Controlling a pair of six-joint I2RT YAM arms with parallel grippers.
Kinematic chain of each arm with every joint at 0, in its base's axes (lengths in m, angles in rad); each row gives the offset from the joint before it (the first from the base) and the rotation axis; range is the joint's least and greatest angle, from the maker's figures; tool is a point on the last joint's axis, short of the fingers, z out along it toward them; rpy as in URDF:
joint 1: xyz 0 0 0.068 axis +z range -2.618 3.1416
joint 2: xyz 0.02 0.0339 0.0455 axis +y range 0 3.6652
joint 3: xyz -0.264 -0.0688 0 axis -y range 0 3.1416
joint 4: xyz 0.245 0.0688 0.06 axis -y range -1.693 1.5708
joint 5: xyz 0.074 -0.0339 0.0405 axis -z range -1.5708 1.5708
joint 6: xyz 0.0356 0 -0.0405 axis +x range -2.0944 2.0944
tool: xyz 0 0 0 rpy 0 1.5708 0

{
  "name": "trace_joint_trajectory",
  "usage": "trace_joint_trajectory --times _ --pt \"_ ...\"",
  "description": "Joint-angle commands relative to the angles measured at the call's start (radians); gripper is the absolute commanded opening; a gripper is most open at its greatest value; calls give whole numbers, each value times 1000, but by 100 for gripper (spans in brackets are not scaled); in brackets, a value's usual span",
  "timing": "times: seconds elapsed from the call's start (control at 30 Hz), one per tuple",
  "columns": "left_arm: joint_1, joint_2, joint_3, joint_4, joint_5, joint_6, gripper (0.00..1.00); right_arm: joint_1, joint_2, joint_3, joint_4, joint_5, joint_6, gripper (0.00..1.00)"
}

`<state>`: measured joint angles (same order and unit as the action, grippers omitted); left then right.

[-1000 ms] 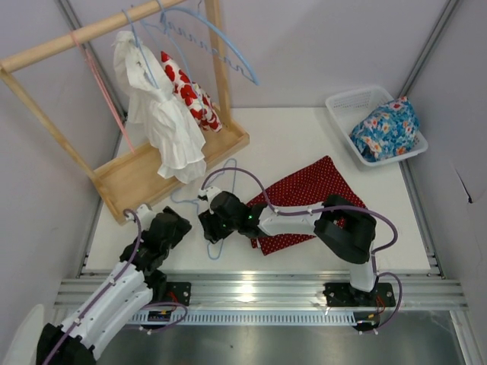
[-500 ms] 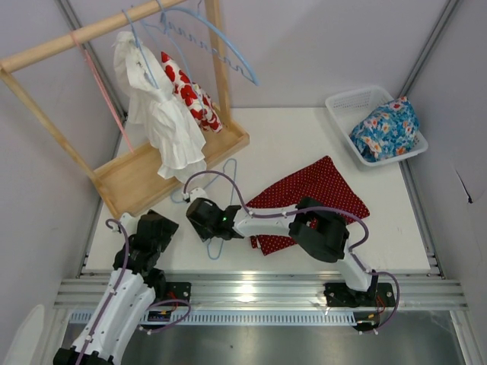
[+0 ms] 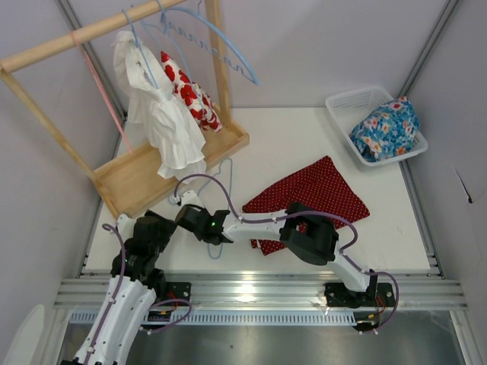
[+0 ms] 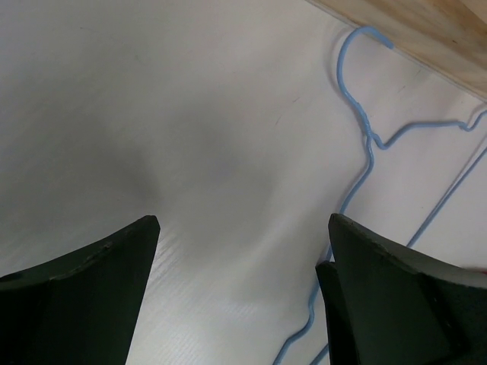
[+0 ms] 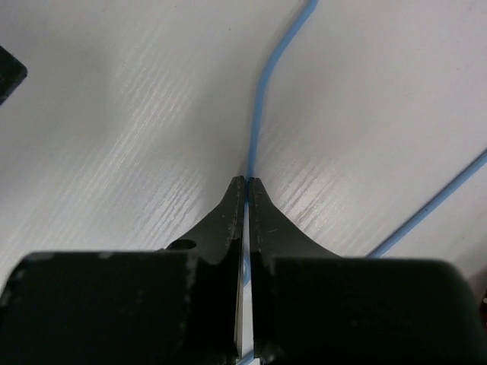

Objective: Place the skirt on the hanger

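The dark red polka-dot skirt (image 3: 319,190) lies flat on the white table, right of centre. The thin pale-blue hanger (image 3: 230,173) lies on the table left of it, its hook near the wooden rack base. My right gripper (image 3: 187,213) reaches left across the table and is shut on the hanger's wire (image 5: 262,99), which runs out from between its fingertips (image 5: 248,181). My left gripper (image 3: 156,228) hovers open at the near left, close beside the right one. In the left wrist view the hanger (image 4: 365,144) lies just inside the right finger, and nothing is between the jaws (image 4: 240,228).
A wooden rack (image 3: 171,163) stands at the back left, with a white cloth (image 3: 163,122), a red-blotched cloth (image 3: 190,95), pink hangers (image 3: 99,76) and a wavy blue hanger (image 3: 228,46). A white basket (image 3: 346,106) at the back right holds a blue floral garment (image 3: 384,129).
My right gripper has slid left along the hanger and shut on its wire. The left arm has drawn back toward the near left, its jaws opening wider.
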<state>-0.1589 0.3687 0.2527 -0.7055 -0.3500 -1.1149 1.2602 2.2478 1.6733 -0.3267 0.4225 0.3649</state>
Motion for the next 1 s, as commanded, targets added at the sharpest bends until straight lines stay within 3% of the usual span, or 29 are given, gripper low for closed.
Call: trace_joint_trajectory --times 0.0,0.2,0.33,0.6,0.97 --pt "13 -20 16 50 54 76 100 -16 10 -88 -49 -4 -7 0" --pt "13 -85 -21 165 229 130 99 -45 -260 -416 213 -145 87 0" --pt "13 -103 -95 399 406 142 95 -67 -333 -527 340 -228 118 0" --pt "12 -45 -147 535 574 168 92 -94 -433 -641 543 -335 123 0" --pt "-16 93 -205 682 620 185 89 -88 -525 -728 675 -390 132 0"
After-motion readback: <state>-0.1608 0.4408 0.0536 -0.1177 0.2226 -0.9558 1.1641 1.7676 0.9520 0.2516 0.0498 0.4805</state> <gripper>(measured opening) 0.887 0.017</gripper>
